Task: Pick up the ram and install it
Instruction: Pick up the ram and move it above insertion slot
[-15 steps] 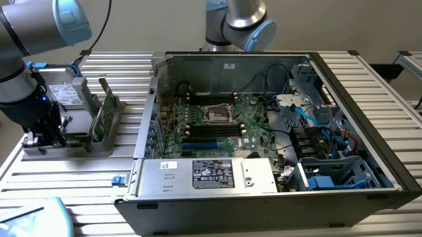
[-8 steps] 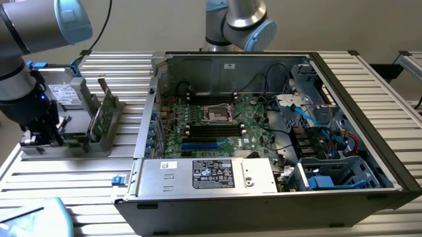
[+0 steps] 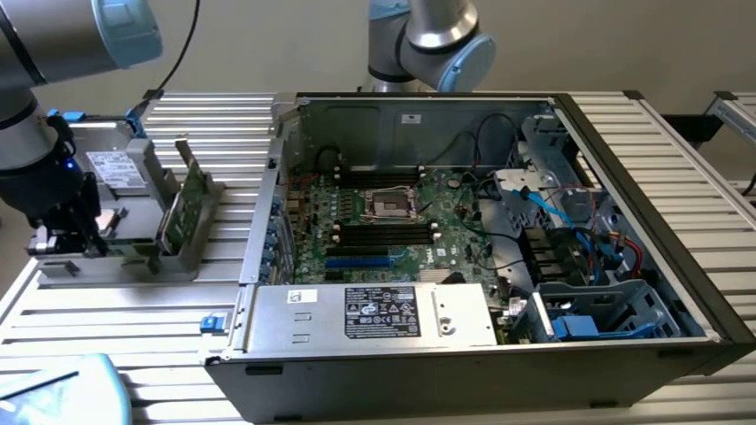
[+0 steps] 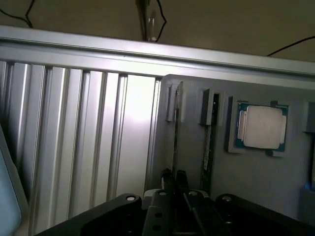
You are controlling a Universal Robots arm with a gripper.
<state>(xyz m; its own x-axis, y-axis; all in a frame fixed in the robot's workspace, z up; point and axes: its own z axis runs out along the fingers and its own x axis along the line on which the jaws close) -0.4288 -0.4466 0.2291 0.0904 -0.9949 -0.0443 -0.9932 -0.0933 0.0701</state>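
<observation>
exterior high over case; wrist close over shared tray

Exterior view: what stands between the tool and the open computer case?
A bright-green board stands upright in the grey tray, between the tool and the computer case. The exterior view shows it.

No words or numbers can be read. The black label on the silver power supply carries white print and small signs, too fine to read; the white sticker beside it also
</observation>
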